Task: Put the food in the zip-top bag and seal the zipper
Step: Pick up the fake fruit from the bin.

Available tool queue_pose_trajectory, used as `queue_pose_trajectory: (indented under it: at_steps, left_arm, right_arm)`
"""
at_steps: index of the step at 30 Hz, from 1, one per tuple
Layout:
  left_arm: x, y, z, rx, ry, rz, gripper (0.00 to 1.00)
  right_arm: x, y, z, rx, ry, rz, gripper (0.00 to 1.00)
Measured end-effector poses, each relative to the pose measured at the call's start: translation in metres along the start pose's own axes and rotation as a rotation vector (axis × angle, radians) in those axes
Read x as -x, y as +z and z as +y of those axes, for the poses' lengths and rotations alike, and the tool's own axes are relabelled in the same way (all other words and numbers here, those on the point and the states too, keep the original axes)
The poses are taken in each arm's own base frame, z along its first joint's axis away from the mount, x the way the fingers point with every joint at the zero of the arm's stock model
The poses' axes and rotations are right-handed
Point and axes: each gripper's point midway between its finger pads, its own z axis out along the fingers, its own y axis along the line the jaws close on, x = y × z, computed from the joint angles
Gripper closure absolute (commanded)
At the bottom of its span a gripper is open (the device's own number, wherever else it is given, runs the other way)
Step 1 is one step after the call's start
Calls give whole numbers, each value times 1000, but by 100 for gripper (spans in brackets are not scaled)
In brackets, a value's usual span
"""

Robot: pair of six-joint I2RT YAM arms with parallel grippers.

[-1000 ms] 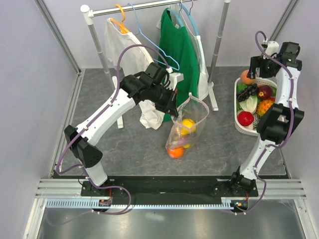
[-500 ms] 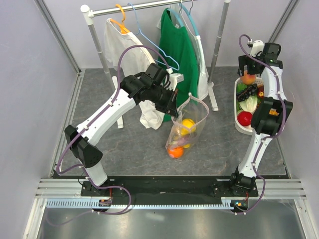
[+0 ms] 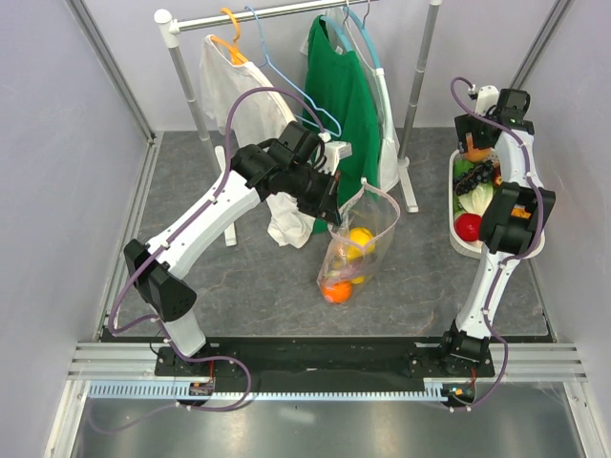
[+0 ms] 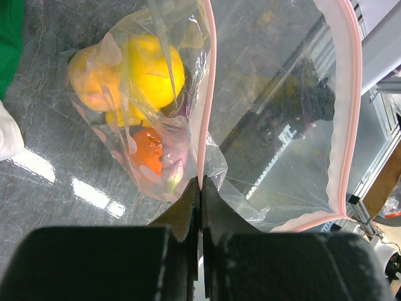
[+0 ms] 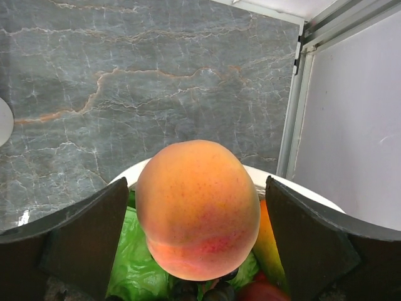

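My left gripper is shut on the pink edge strip of the clear zip-top bag and holds its mouth open above the floor; the wrist view shows the zipper pinched in my gripper. Yellow, orange and purple food lies inside the bag. My right gripper is open over the far end of the white basket. Its jaws stand wide on either side of a peach-coloured fruit without touching it.
The basket holds more food: green leafy piece, red fruit, dark grapes. A clothes rack with a white shirt and green shirt stands behind the bag. Its pole stands between bag and basket.
My right arm has swung left and down at the basket's far end, bringing its gripper over the peach-coloured fruit. The left arm and the bag have not moved.
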Motion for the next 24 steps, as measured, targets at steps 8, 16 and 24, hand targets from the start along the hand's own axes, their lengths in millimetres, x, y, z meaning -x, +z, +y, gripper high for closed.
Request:
queue_pose_trajectory:
  at_steps: [8, 16, 24]
  left_arm:
    - [-1, 0, 3, 5, -8, 3, 98]
    - [-1, 0, 6, 8, -15, 4, 98]
    - [-1, 1, 8, 9, -18, 6, 98]
  right_arm:
    - [-5, 2, -1, -9, -13, 16, 10]
    - [-8, 1, -3, -16, -30, 30, 10]
    - [-11, 0, -6, -25, -44, 43, 40]
